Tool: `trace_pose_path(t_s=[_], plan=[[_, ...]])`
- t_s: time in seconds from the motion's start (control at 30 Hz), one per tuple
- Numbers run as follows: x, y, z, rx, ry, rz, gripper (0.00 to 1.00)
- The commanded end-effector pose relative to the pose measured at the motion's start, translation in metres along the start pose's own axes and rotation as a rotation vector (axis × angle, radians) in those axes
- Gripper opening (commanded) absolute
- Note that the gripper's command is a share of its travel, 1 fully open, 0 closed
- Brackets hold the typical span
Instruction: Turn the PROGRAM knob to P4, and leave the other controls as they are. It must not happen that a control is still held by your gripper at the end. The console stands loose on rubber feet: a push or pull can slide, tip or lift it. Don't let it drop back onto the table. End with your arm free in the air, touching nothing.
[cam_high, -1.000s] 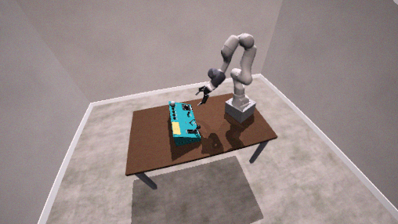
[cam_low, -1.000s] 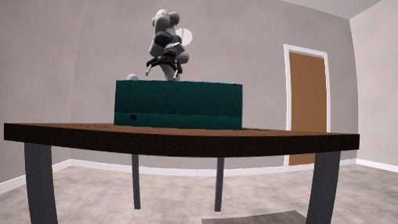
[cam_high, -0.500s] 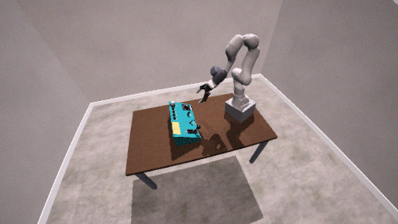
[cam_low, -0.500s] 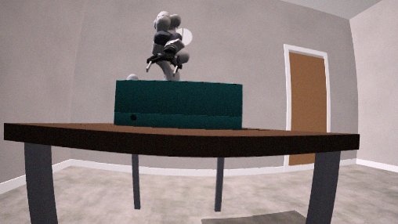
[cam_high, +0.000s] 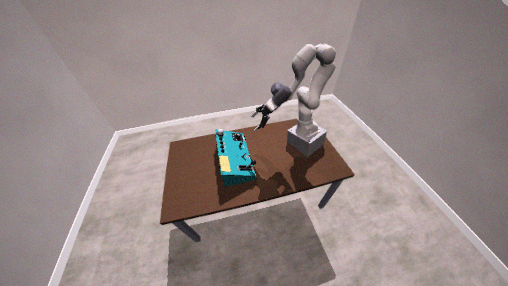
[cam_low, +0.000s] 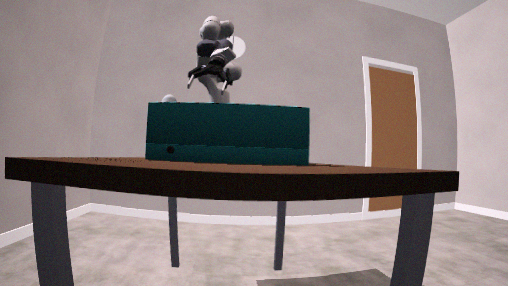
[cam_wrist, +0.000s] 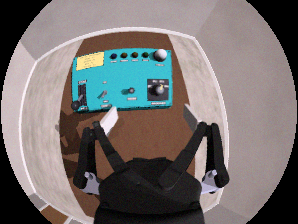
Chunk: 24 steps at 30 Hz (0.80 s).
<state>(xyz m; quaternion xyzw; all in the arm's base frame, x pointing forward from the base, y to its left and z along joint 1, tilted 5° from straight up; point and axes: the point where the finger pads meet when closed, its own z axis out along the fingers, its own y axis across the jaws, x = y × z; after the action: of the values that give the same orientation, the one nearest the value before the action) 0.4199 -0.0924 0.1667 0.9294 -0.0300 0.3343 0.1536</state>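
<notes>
A teal console (cam_high: 234, 156) stands on the brown table (cam_high: 250, 170). In the wrist view the console (cam_wrist: 123, 79) shows a yellow label at its left end, a row of dark round controls along the far edge, a grey ball knob (cam_wrist: 160, 55) at the right, and a black panel with a knob (cam_wrist: 157, 91). I cannot tell which control is marked PROGRAM. My gripper (cam_high: 260, 118) is open and empty, held in the air above and beyond the console's far end. It also shows in the wrist view (cam_wrist: 152, 121) and in the exterior view (cam_low: 207, 80), well above the console (cam_low: 227, 132).
The robot base (cam_high: 306, 137) stands on the table to the right of the console. The table edges lie close around the console's left side in the wrist view. A door (cam_low: 392, 140) is in the far wall.
</notes>
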Motion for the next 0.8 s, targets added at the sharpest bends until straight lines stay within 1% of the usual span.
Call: trace_pose_path(t_s=[0.0,0.17,0.23,0.3,0.33,0.43,0.5,0.53,0.57,0.63,0.7,0.77], plan=[[0.001,-0.003,-0.002,0.010,-0.001,-0.055,1.00],[0.002,-0.003,-0.002,0.015,0.000,-0.052,1.00],[0.009,-0.006,0.002,0.040,0.003,-0.036,1.00],[0.009,-0.006,0.002,0.040,0.003,-0.036,1.00],[0.015,-0.007,0.007,0.062,0.004,-0.021,1.00],[0.035,-0.006,0.030,0.145,-0.009,0.034,1.00],[0.040,0.004,0.052,0.191,-0.042,0.062,1.00],[0.039,0.012,0.064,0.205,-0.067,0.069,1.00],[0.037,0.022,0.074,0.213,-0.095,0.071,1.00],[0.029,0.043,0.090,0.213,-0.152,0.064,1.00],[0.023,0.060,0.098,0.201,-0.197,0.053,1.00],[0.020,0.069,0.102,0.193,-0.219,0.045,1.00]])
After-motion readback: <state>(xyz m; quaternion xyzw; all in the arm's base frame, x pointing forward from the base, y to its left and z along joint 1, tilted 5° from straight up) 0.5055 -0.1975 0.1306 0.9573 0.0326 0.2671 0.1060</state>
